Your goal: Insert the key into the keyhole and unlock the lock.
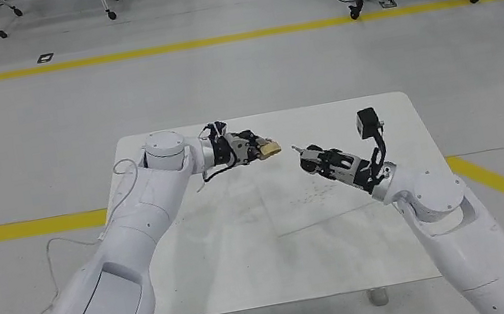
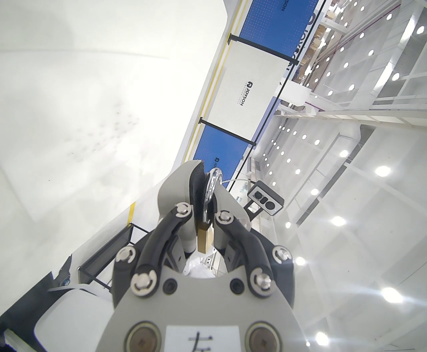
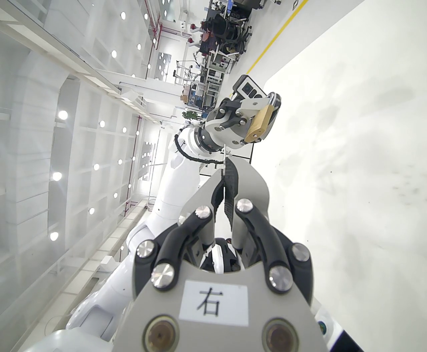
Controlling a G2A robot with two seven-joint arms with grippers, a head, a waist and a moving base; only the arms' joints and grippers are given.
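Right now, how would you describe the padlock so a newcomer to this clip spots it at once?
Start at the white rectangular table; above its far half, two white arms point at each other. The small brass-coloured block padlock with a silvery shackle is clamped in the left arm's jaws. It is the only gold-toned thing there.
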